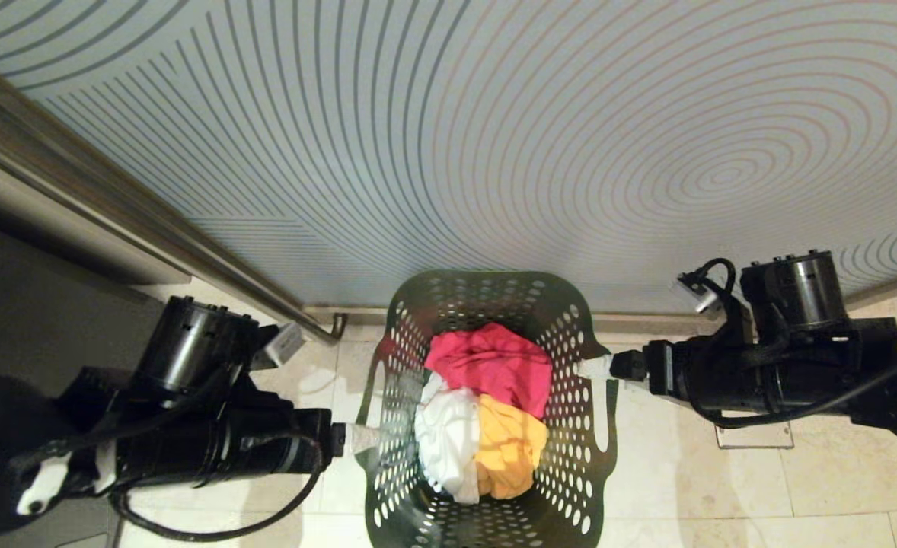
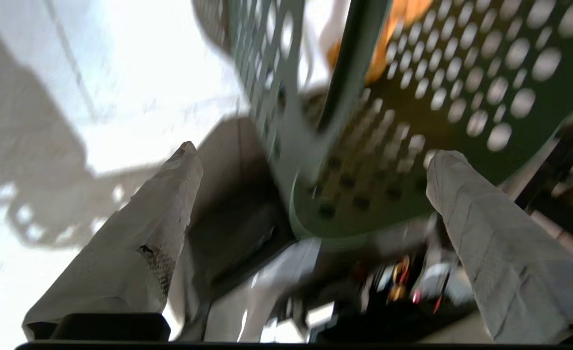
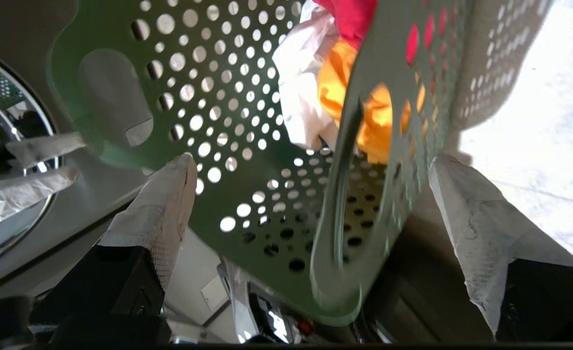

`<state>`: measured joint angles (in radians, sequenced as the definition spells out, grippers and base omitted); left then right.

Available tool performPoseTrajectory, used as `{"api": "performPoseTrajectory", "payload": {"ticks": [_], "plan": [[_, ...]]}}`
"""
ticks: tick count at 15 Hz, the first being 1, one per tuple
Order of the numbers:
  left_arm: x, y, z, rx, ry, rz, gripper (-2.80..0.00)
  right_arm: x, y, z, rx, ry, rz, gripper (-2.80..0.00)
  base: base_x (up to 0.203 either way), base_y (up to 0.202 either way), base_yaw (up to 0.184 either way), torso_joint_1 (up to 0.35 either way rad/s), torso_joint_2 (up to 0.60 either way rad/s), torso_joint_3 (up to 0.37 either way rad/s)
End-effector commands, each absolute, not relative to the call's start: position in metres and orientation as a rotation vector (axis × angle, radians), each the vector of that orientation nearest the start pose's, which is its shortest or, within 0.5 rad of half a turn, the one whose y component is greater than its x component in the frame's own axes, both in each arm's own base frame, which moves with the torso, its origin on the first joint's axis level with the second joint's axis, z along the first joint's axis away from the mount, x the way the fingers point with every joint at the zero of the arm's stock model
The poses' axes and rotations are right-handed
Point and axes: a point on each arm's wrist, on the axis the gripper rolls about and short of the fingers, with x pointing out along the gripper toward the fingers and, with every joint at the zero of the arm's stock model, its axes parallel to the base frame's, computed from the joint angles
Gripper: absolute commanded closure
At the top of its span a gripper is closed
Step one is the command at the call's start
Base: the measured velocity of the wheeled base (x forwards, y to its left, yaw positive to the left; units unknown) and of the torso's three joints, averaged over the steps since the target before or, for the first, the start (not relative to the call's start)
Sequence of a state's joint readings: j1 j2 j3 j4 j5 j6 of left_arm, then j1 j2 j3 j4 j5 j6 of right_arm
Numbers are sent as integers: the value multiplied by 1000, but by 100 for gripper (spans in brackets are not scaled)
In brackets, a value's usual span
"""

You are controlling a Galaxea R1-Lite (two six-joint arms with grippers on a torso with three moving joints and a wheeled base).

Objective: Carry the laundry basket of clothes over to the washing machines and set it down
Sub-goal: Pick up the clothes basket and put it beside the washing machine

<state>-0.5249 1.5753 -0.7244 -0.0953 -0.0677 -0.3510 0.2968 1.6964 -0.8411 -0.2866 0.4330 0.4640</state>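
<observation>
Basket walls sit between both pairs of jaws. The laundry basket [image 1: 494,411], dark green and pierced with round holes, stands on the pale tiled floor [image 1: 723,487] at about six o'clock in the head view, just before a frosted panel [image 1: 494,114] printed with curved lines. Inside it lie the clothes [image 1: 483,411]: a pink-red piece toward twelve o'clock, a white one at about eight and a yellow-orange one at about five.

The left gripper [image 2: 311,160] is spread wide, its two cloth-wrapped fingers [image 2: 145,233] straddling the basket's wall and rim; I cannot tell whether either finger touches the plastic. In the head view the left arm [image 1: 212,441] lies roughly level, reaching in from nine o'clock toward the basket's side, its tip at the wall.

The right gripper [image 3: 311,165] is likewise wide open, with the rim and the wall by a slot handle lying between its wrapped fingers [image 3: 160,214] and not pinched by them. The right arm [image 1: 761,373] comes in from three o'clock, also near level, its tip against or just beside the wall by the handle slot.

Past the basket in the right wrist view, a chrome-ringed round door of one of the washing machines [image 3: 9,160] shows.
</observation>
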Motion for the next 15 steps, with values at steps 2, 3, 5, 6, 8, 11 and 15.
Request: {"api": "performPoseTrajectory", "payload": {"ticks": [2, 3, 5, 6, 8, 11, 15], "plan": [[243, -143, 124, -173, 806, -429, -280, 305, 111, 146, 503, 782, 566, -280, 0, 0, 0, 0, 0, 0], [250, -148, 122, -181, 796, -436, -280, 308, 116, 145, 516, 792, 572, -280, 0, 0, 0, 0, 0, 0], [259, -153, 121, -197, 793, -458, -280, 313, 129, 145, 515, 795, 602, -280, 0, 0, 0, 0, 0, 0], [261, -155, 121, -207, 800, -477, -280, 315, 135, 146, 518, 796, 615, -280, 0, 0, 0, 0, 0, 0], [265, -158, 123, -271, 812, -486, -280, 317, 149, 149, 547, 805, 640, -280, 0, 0, 0, 0, 0, 0], [266, -160, 126, -334, 833, -501, -280, 318, 159, 150, 556, 820, 693, -280, 0, 0, 0, 0, 0, 0], [265, -165, 138, -356, 833, -506, -280, 306, 164, 162, 585, 819, 713, -280, 0, 0, 0, 0, 0, 0]]}}
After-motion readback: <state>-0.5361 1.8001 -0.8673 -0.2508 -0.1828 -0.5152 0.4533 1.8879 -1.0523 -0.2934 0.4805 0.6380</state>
